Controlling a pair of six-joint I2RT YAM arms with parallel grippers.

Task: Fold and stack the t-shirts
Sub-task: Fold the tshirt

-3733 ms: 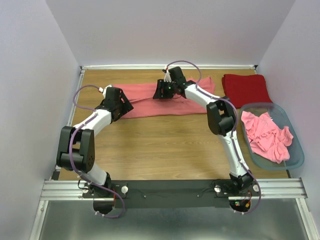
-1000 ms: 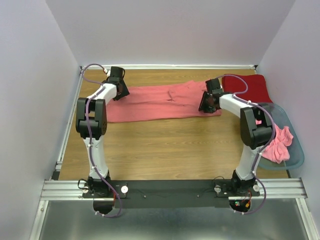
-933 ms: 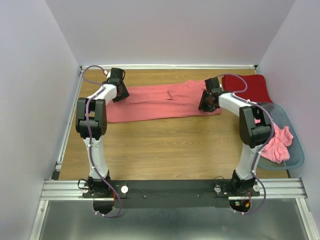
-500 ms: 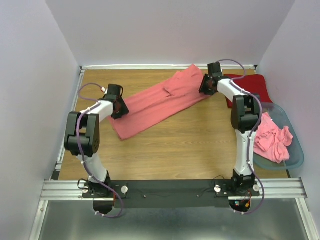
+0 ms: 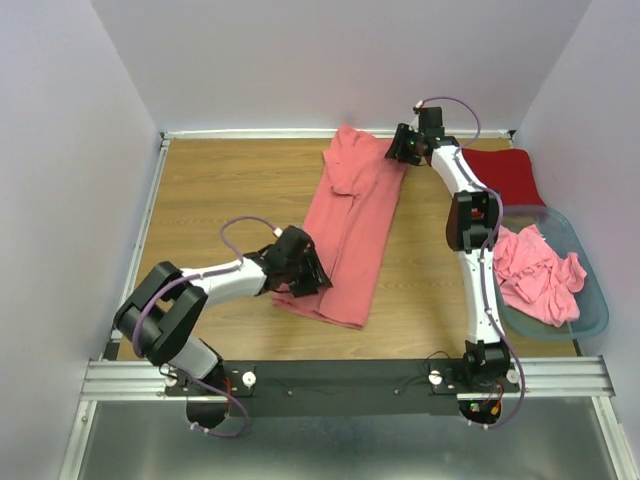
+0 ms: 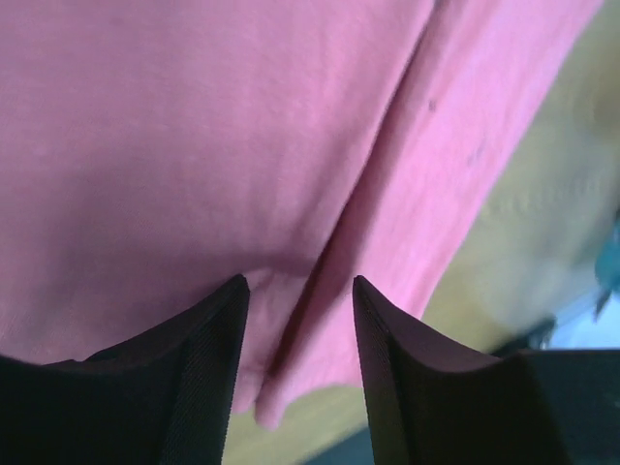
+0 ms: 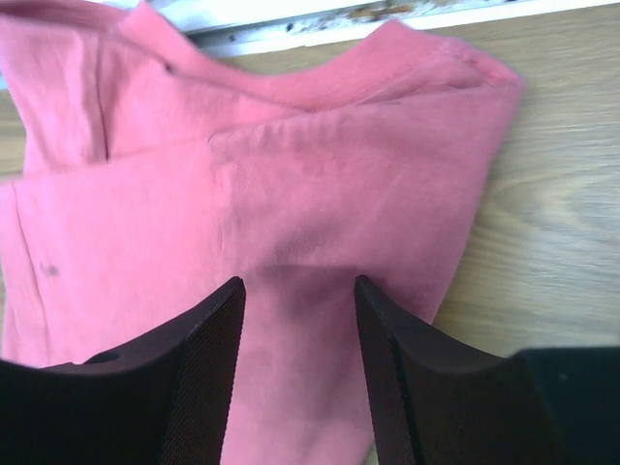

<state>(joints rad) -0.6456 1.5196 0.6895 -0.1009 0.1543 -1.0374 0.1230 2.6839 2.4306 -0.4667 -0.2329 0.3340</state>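
Note:
A salmon-pink t-shirt (image 5: 355, 225), folded into a long strip, lies on the wooden table and runs from the back edge towards the front. My left gripper (image 5: 303, 272) is at its near end, and the cloth (image 6: 194, 145) puckers between the narrowly parted fingertips of this gripper (image 6: 298, 286). My right gripper (image 5: 403, 148) is at the far end by the collar, with cloth (image 7: 320, 184) lying flat beneath the open tips of this gripper (image 7: 298, 286). A deep red t-shirt (image 5: 505, 172) lies folded at the back right. More pink t-shirts (image 5: 535, 270) lie crumpled in the basket.
The oval grey-blue basket (image 5: 597, 318) stands at the right edge, close to my right arm. The table's white back rail (image 7: 291, 17) runs just past the shirt's collar. Bare wood (image 5: 220, 190) lies left of the shirt. Walls close in on three sides.
The pink shirt has swung from lying crosswise to lying lengthwise. My left gripper pulled its end towards the front centre. My right gripper carried the other end to the back edge.

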